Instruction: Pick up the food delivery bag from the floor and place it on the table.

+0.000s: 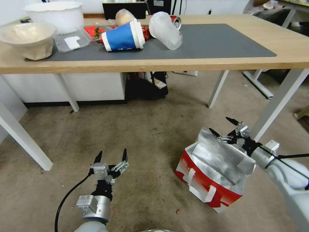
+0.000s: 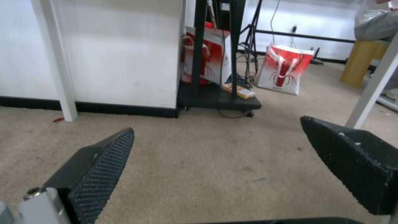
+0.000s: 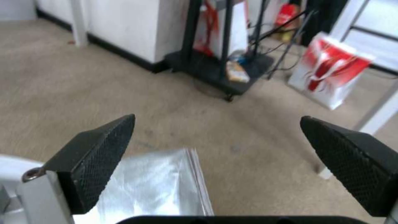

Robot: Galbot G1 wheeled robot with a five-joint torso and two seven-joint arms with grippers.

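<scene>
Carpeted floor point(image 1: 145, 129) at lower right holds the food delivery bag point(image 1: 212, 172), unlifted, right claw point(image 1: 221, 126) spread above its foil rim, left claw point(image 1: 111, 156) spread idle, counter point(image 1: 289, 45) waiting.

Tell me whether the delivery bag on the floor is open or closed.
Open. The food delivery bag stands on the carpet with its silver foil flap raised, exposing the lining; contents cannot be told. The right hand is spread open at that flap.
</scene>
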